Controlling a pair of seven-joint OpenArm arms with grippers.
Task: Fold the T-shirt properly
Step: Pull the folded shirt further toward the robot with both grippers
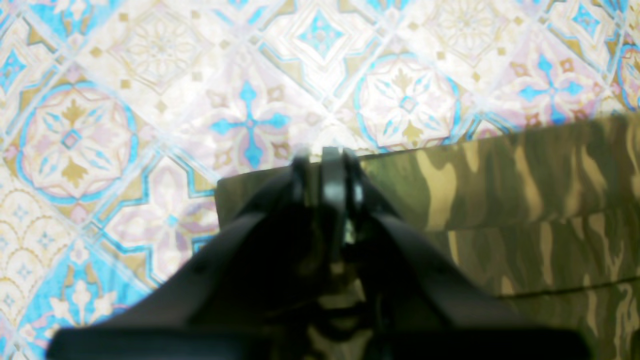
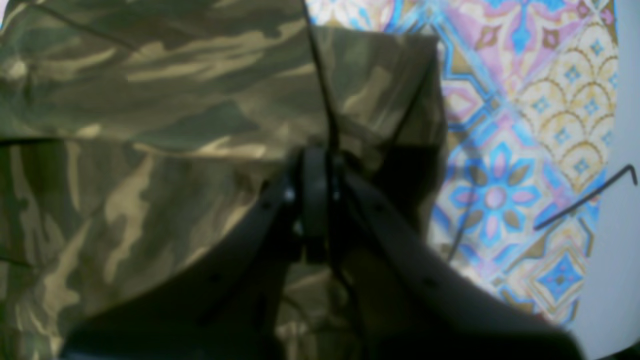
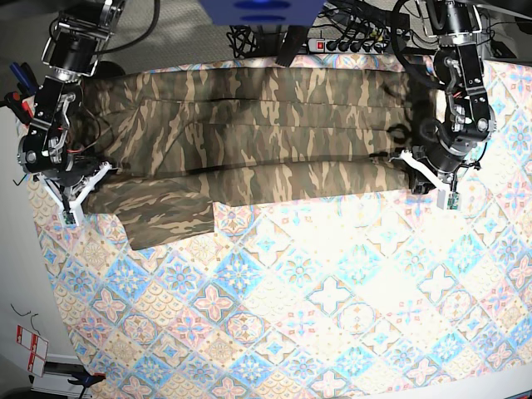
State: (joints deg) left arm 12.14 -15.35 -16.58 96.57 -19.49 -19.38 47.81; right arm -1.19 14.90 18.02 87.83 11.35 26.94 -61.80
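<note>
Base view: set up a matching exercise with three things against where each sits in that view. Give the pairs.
Things:
1. T-shirt
2. left gripper
3. right gripper

Places:
A. left edge, shut on the shirt's end
B. spread across the upper part of the tablecloth
C. right side, shut on the shirt's other end

Pairs: 1-B, 2-C, 3-A
</note>
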